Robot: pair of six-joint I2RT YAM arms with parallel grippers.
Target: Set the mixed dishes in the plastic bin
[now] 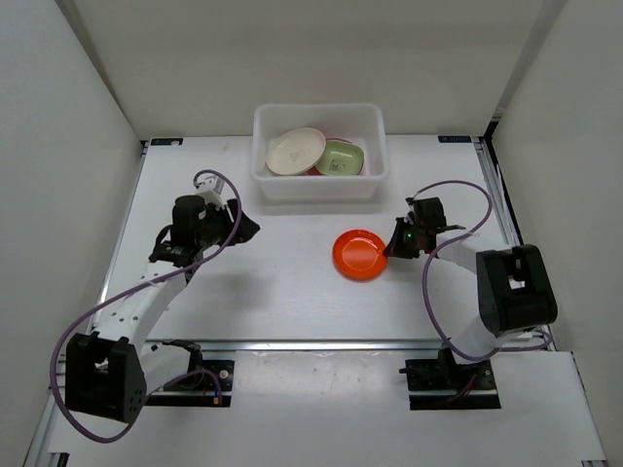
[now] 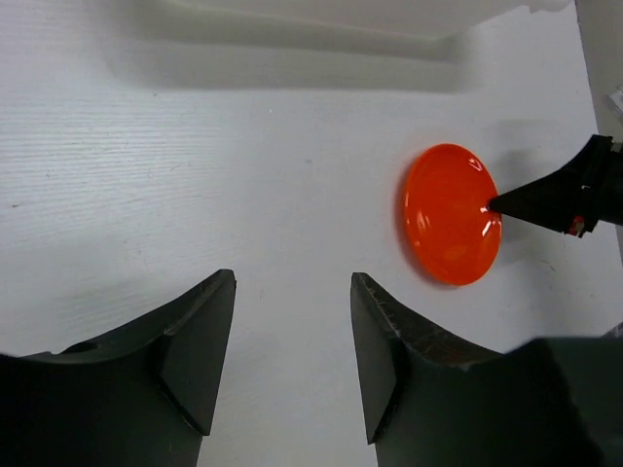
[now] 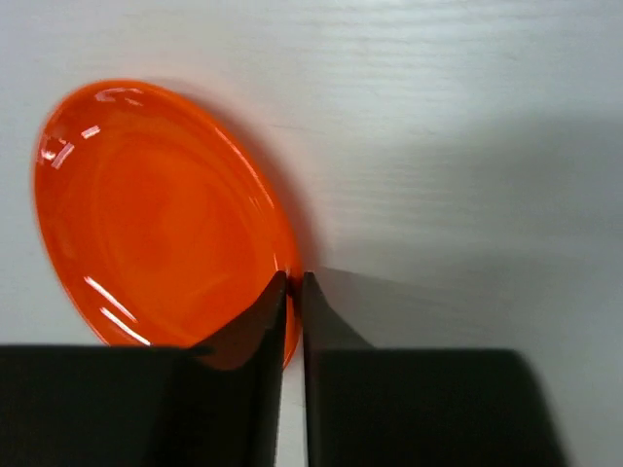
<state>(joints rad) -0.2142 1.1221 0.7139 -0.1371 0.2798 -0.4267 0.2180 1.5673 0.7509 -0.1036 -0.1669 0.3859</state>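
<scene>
— White desk, white walls. What is that surface like up close?
— Matte, with a fine streaked grain, as my wrist cameras see it. At its far side stands the rectangular translucent white plastic bin (image 1: 319,190), with rounded corners and a rolled rim.
— What lies inside?
— The round cream plate (image 1: 295,151) is on the left. The rounded-square pale green dish (image 1: 340,158) is just beside it on the right. A thin sliver of the round pink plate (image 1: 335,141) shows beneath them.
— And the fourth dish?
— The small round orange-red plate (image 1: 360,254), glossy and shallow, is on the desk in front of the bin, right of centre and apart from it.
— Does a claw have it?
— Yes, my right claw (image 3: 295,279). Its two black tapered fingers are clenched on the plate's right rim, one tip inside the lip and one outside. I cannot tell whether the plate still lies flat.
— Your other one?
— My left claw (image 2: 292,360) hangs released. Its broad dark fingers are spread wide over bare desk, well apart from the plate, and hold nothing.
</scene>
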